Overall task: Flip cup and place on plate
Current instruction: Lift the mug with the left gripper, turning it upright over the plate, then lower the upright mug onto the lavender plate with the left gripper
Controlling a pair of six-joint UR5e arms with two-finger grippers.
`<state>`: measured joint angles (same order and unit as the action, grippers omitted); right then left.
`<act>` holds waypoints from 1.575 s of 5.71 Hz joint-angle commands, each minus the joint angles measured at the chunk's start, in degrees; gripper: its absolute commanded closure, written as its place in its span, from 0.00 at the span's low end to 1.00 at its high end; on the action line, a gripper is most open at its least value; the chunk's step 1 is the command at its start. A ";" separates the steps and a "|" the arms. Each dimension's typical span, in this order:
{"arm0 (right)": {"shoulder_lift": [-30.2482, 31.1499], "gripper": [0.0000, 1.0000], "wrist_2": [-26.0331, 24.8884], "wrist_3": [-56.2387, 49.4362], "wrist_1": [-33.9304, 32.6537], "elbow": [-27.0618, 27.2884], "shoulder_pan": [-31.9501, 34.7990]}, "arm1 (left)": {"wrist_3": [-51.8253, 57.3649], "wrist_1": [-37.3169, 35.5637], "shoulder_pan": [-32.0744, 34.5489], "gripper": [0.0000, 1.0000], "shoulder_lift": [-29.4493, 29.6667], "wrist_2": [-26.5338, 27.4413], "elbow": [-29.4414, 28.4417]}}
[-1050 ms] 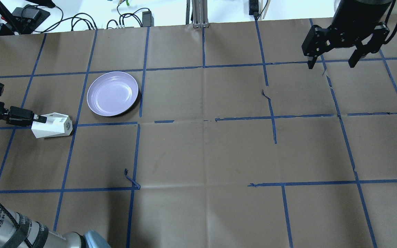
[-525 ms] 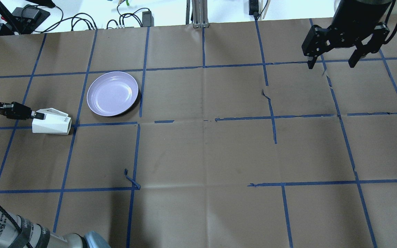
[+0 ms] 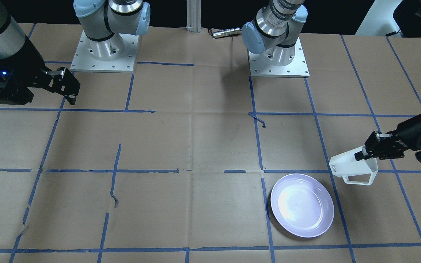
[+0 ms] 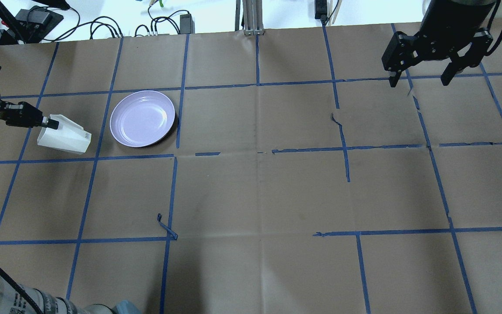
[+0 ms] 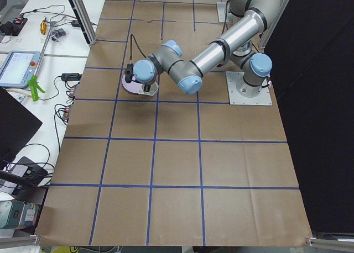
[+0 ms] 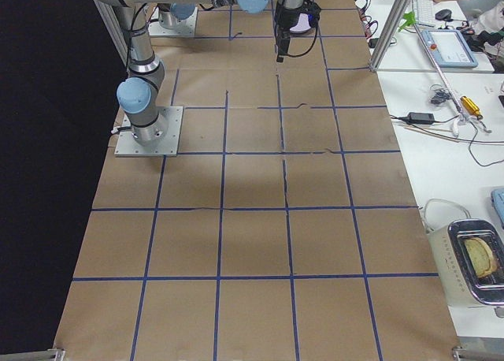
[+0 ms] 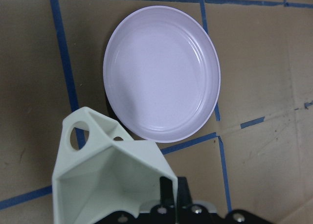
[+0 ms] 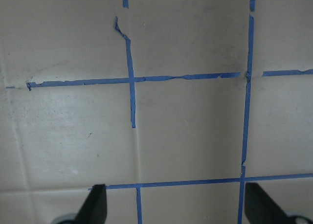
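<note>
Left claw (image 4: 52,125) pinching cup (image 4: 63,138) rim wall, cup tipped sideways.
Cup at 9 o'clock of plate (image 4: 142,118), near it, base toward plate. Likely light, rigid, slick, chippable; flat rim facet is the sane hold. Right claw (image 4: 418,82) spread, empty.

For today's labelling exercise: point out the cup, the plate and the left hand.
cup (image 4: 64,138), overhead view, white side wall.
plate (image 4: 143,118), overhead view, bare middle.
left hand (image 4: 53,125), overhead view, between its fingertips.
</note>
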<state>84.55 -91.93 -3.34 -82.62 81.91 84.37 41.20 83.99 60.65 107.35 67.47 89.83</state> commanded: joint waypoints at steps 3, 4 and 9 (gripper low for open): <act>0.00 0.00 0.00 0.00 0.00 0.00 0.00 | -14.57 -25.92 21.94 1.00 3.63 18.55 3.06; 0.00 0.00 0.00 0.00 0.00 0.00 0.00 | -14.40 -29.73 22.84 1.00 5.14 21.09 5.51; 0.00 0.00 0.00 0.00 0.00 0.00 0.00 | -14.92 -32.94 23.02 0.01 4.72 21.29 8.44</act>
<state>84.55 -91.93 -3.34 -82.62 81.92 84.37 26.61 50.31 83.57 112.80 88.50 98.72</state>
